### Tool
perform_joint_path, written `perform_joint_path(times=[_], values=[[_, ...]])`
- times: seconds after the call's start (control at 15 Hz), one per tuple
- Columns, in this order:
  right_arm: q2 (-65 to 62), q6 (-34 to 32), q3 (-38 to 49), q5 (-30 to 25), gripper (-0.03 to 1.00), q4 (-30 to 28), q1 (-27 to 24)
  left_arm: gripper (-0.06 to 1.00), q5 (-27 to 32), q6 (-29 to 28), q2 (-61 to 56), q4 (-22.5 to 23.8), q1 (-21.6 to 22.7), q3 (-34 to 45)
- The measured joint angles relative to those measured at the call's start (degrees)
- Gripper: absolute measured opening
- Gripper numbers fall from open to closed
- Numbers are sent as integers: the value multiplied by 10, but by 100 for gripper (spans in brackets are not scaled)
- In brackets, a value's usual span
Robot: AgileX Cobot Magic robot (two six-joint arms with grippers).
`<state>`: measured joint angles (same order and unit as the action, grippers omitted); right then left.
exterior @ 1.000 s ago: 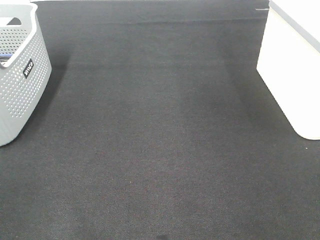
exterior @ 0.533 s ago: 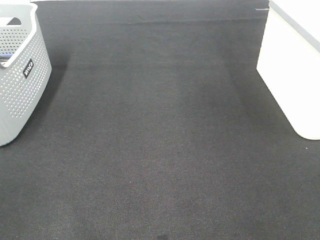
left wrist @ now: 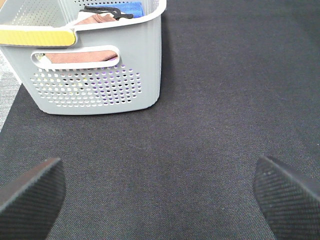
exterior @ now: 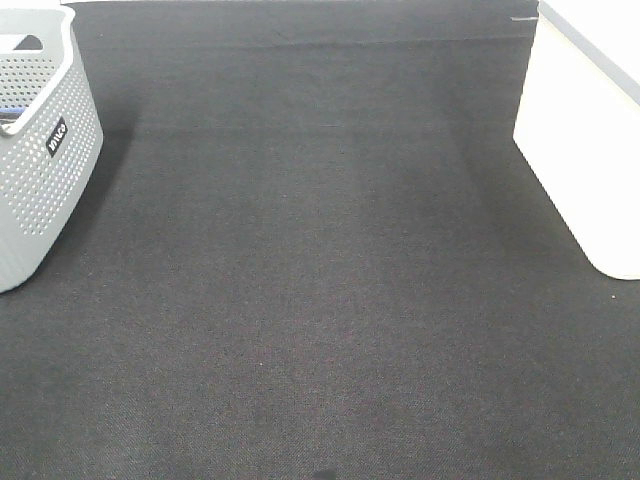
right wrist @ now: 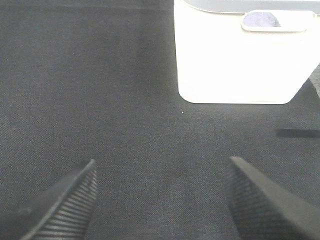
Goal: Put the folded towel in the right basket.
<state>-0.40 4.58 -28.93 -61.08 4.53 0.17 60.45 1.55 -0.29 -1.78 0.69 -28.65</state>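
A white basket (exterior: 585, 150) stands at the right edge of the dark mat; it also shows in the right wrist view (right wrist: 240, 65). A grey perforated basket (exterior: 40, 170) stands at the left, also in the left wrist view (left wrist: 100, 85). Inside it lie a brownish folded cloth (left wrist: 95, 19), a blue item (left wrist: 132, 8) and a black object. My left gripper (left wrist: 160, 195) is open and empty, high over the mat in front of the grey basket. My right gripper (right wrist: 162, 200) is open and empty in front of the white basket. Neither gripper shows in the exterior high view.
The dark mat (exterior: 320, 260) spreads between the two baskets. A yellow strip (left wrist: 35, 36) lies along the grey basket's rim. A pale floor edge (left wrist: 7, 95) shows beside the mat near the grey basket.
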Motion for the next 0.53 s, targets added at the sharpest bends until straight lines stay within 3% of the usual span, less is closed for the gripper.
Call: perform_joint_path(times=[0.53], values=[[0, 0, 0, 0, 69, 0, 0, 97, 0, 0, 0, 0, 0, 0]])
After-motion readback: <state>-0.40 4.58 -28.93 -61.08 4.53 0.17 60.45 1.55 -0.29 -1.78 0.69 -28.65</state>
